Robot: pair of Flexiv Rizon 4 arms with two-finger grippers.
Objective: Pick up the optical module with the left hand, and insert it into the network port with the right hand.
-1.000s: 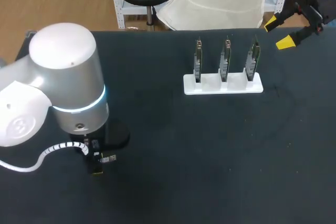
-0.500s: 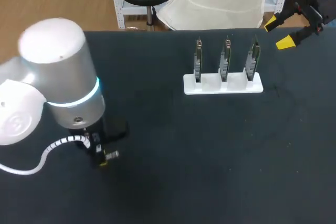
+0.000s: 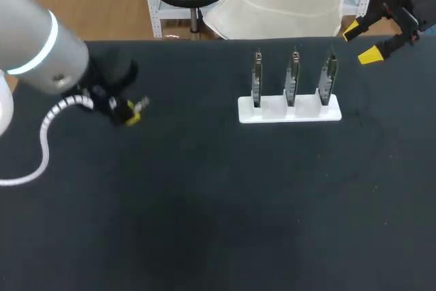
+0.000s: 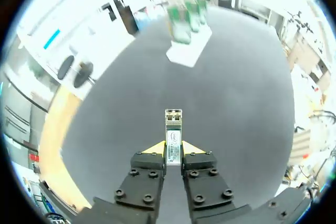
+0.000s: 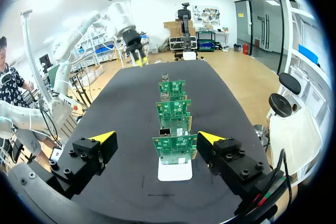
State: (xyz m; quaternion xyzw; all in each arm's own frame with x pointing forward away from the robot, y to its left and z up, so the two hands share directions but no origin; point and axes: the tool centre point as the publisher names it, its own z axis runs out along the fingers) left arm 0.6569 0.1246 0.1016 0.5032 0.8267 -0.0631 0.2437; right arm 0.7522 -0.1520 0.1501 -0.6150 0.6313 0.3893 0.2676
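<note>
Module is clamped in our left gripper over the black table. Our right gripper is wide open, near the white stand with three boards.

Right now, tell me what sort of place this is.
Probably a robotics test bench for electronics assembly: a black table, a white holder with three upright circuit boards, and the left gripper shut on an optical module.

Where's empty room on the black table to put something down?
The near half of the black table is bare, also the stretch between the left gripper, shut on the silver optical module, and the white stand. Crowded only at its three green circuit boards.
</note>
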